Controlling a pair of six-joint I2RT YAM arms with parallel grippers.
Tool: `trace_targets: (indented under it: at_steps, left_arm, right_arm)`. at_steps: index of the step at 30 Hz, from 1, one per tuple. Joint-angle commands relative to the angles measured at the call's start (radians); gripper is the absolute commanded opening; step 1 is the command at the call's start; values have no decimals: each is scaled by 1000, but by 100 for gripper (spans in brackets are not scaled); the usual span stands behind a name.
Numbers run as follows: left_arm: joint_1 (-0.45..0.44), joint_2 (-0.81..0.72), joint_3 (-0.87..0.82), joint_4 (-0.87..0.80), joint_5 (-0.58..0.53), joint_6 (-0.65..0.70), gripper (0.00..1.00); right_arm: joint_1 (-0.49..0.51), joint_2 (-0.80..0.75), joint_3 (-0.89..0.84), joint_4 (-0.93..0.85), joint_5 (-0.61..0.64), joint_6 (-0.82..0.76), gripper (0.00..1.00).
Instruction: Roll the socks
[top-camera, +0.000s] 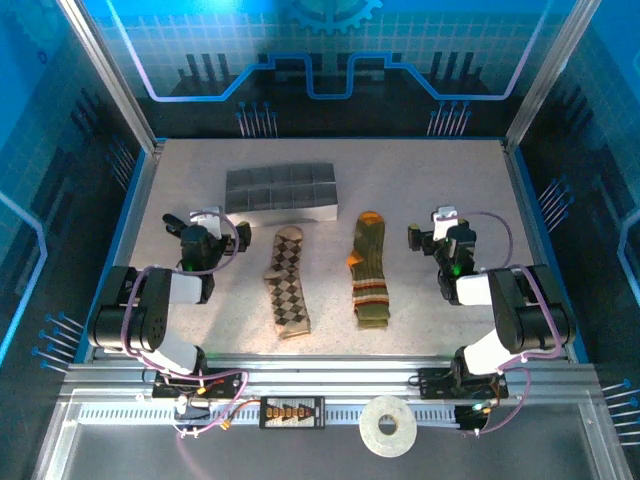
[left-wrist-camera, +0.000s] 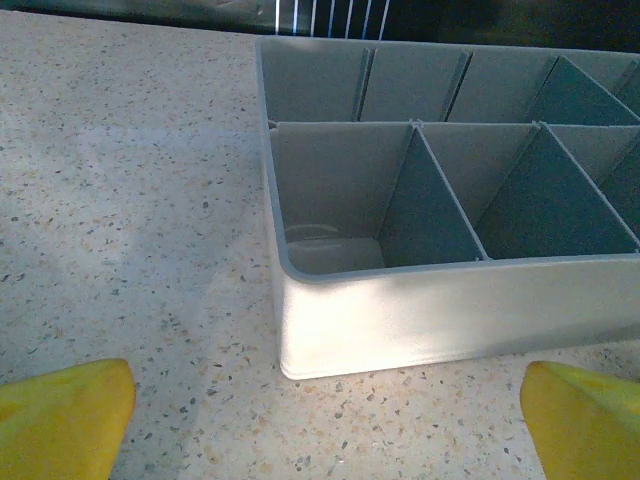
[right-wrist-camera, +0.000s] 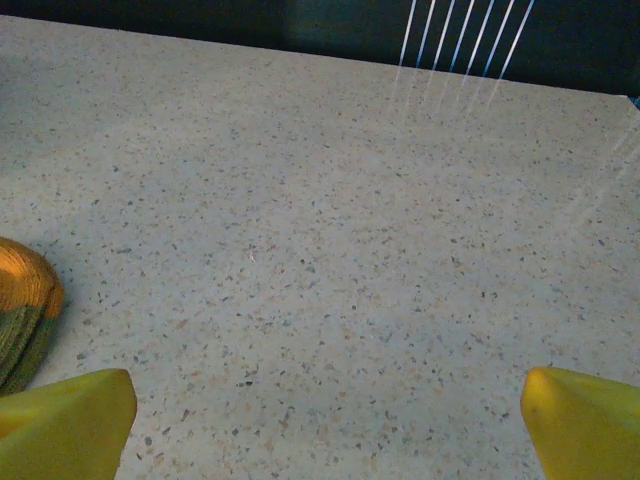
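Beige sock (top-camera: 287, 282) and green sock (top-camera: 371, 273) flat, unrolled, side by side just in front of the tray (top-camera: 280, 190). Judged soft, light and limp; best pinched at the toe ends nearest the tray. Both wide open, empty, touching nothing: left claw (top-camera: 200, 218) by the tray's left front corner, right claw (top-camera: 440, 225) well right of the tray.

Top camera looks down from behind the arms. Low wrist cameras face forward, close to the table; the left shares the grey divided plastic tray (left-wrist-camera: 420, 320) with it.

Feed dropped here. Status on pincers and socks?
Left pincer open, empty. Right pincer same. Argyle sock, olive sock flat, unrolled, apart. Divided tray behind, not blocking.
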Motion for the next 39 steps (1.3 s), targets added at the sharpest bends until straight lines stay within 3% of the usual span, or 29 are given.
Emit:
trace_targets:
  at_steps: [1, 29, 35, 39]
  left_arm:
    - [-1, 13, 19, 32, 19, 19, 99]
    - [-1, 13, 19, 31, 19, 19, 99]
    - [-4, -10, 7, 35, 11, 22, 99]
    - [-17, -106, 28, -84, -34, 23, 99]
  right_arm:
    - [11, 9, 19, 32, -6, 9, 100]
    - [10, 8, 21, 27, -12, 11, 100]
    - [13, 5, -73, 207, 51, 27, 100]
    - [30, -12, -117, 280, 101, 21, 100]
